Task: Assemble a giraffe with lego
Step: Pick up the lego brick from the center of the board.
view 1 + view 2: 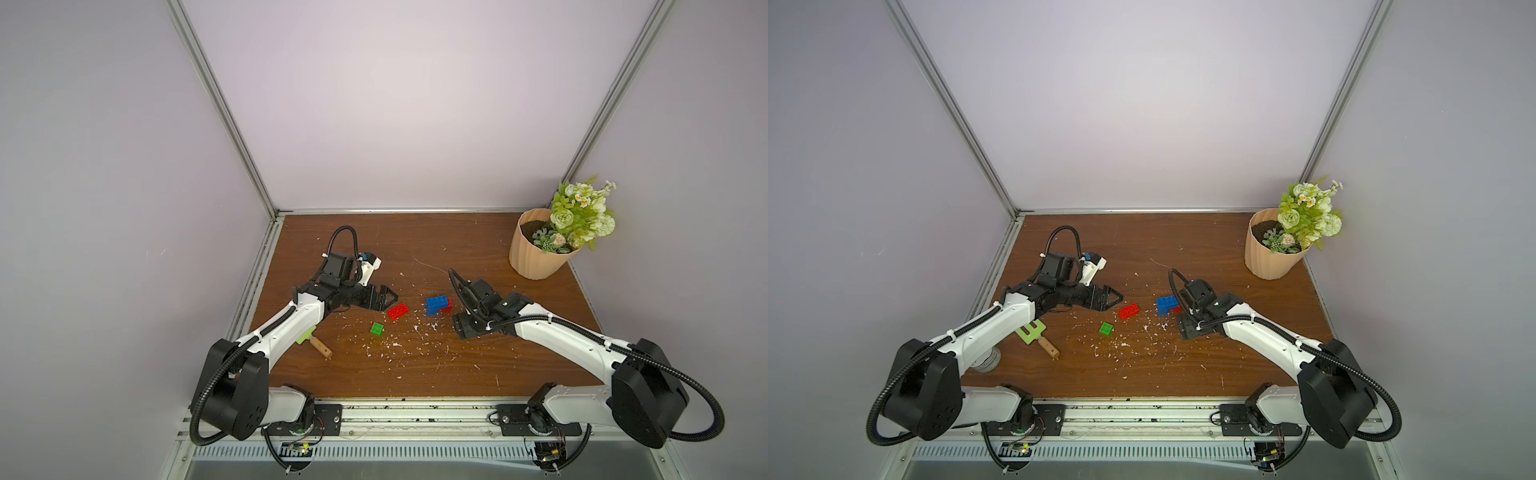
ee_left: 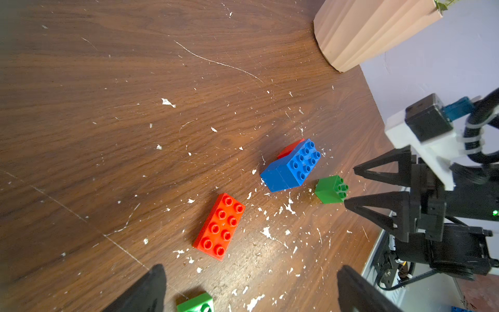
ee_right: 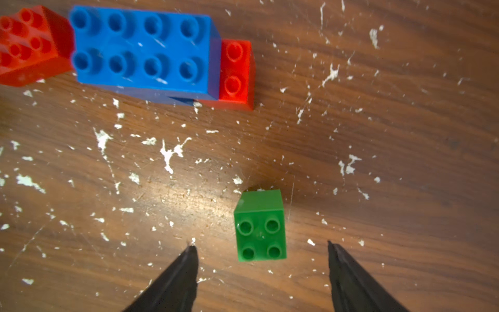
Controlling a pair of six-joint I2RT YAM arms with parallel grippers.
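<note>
My right claw (image 3: 261, 244) is partly open, holding nothing. Small green studded plastic cube (image 3: 259, 225) lies on wooden table (image 3: 405, 148), barely between my tips; joined blue-and-red bricks (image 3: 145, 51) apart, beyond. Risk, I judge: shallow pinch, glossy cube squirts out.

The tabletop (image 1: 436, 249) is dark brown with a wavy wood grain, spattered with white flecks (image 3: 167, 156) and crossed by a few thin pale scratches. The long brick (image 1: 398, 311) is bright red. The blue block (image 1: 436, 304) is glossy, with a small red brick (image 3: 236, 70) showing at its end. The green cube (image 1: 377, 328) and the second green cube (image 3: 259, 225) share one mid-green. The pot (image 1: 536, 249) is peach with vertical ribs; its flowers (image 1: 582, 212) are pale green, white and cream. The tool (image 1: 1030, 332) has a light green head and a tan handle. The left arm (image 1: 291, 328) and right arm (image 1: 552, 336) are white with black joints. The left claw (image 1: 388, 297) and right claw (image 3: 260, 244) are black. The walls (image 1: 374, 104) are pale lilac.
</note>
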